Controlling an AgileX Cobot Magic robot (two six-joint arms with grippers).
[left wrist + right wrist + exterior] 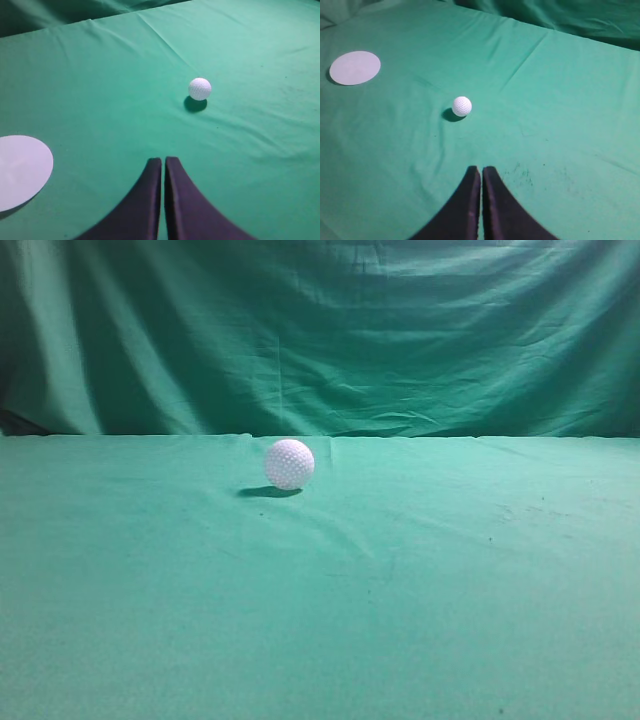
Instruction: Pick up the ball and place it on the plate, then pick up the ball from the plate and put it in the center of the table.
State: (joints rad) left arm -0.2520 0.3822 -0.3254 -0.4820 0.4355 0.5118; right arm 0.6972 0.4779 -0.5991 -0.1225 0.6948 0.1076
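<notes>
The white dimpled ball (289, 463) rests on the green table (320, 590) near its far middle; it also shows in the left wrist view (199, 88) and the right wrist view (462, 106). The flat white plate (20, 170) lies at the left, also in the right wrist view (355, 67); it is out of the exterior view. My left gripper (163, 160) is shut and empty, short of the ball. My right gripper (481, 169) is shut and empty, short of the ball. Neither gripper shows in the exterior view.
A draped green curtain (320, 330) hangs behind the table's far edge. Dark specks (522, 175) mark the cloth near my right gripper.
</notes>
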